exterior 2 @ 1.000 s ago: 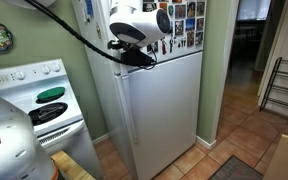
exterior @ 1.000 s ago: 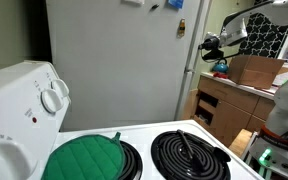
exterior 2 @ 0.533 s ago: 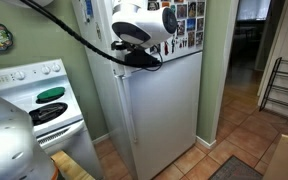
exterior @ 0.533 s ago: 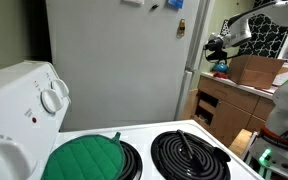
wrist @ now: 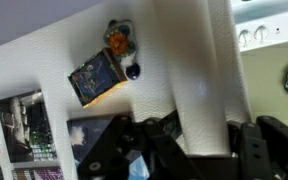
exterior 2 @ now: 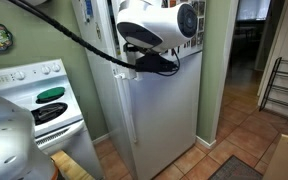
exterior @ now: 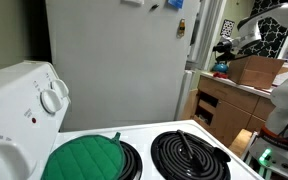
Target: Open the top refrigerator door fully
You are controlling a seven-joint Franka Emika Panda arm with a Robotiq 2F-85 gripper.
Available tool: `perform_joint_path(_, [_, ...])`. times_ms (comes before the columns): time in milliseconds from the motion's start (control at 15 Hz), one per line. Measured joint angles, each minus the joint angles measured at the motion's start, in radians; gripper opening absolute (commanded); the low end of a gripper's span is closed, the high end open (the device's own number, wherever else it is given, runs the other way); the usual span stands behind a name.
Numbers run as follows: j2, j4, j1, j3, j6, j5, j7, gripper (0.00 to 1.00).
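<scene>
The top refrigerator door [exterior: 198, 35] shows in an exterior view as a narrow white slab at the right edge of the big white fridge, swung slightly out. My gripper [exterior: 222, 46] is at its free edge. In the wrist view the white door edge [wrist: 196, 70] runs between my two black fingers, and my gripper [wrist: 202, 140] is shut on it. In an exterior view my gripper [exterior 2: 156, 68] and white wrist hide most of the door.
The fridge side panel [exterior: 114, 60] carries magnets [wrist: 96, 75]. A white stove [exterior: 24, 100] with a green pot holder [exterior: 84, 158] and a coil burner [exterior: 189, 155] is in front. A cardboard box [exterior: 254, 70] sits on wooden drawers [exterior: 219, 105]. A doorway [exterior 2: 249, 50] opens beyond the fridge.
My gripper has moved outward from the fridge with the door edge in it, and the top door has swung open a little further.
</scene>
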Motion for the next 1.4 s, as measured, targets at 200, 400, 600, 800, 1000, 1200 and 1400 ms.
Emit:
perform_joint_path(200, [0.002,0.003,0.0,0.0,0.0,0.0,-0.004,0.06])
perform_joint_path(400, [0.013,0.013,0.0,-0.001,-0.01,-0.001,-0.022,0.0])
perform_joint_path(600, [0.035,0.033,-0.001,-0.01,-0.044,-0.003,-0.049,0.0])
perform_joint_path(800, [0.064,0.059,-0.005,-0.02,-0.082,-0.004,-0.069,0.26])
perform_joint_path(1000, [0.097,0.092,-0.012,-0.028,-0.112,-0.005,-0.092,0.48])
perform_joint_path(1200, [0.132,0.127,-0.019,-0.035,-0.132,-0.005,-0.115,0.71])
perform_joint_path(1400, [0.161,0.157,-0.027,-0.04,-0.143,-0.005,-0.131,0.93])
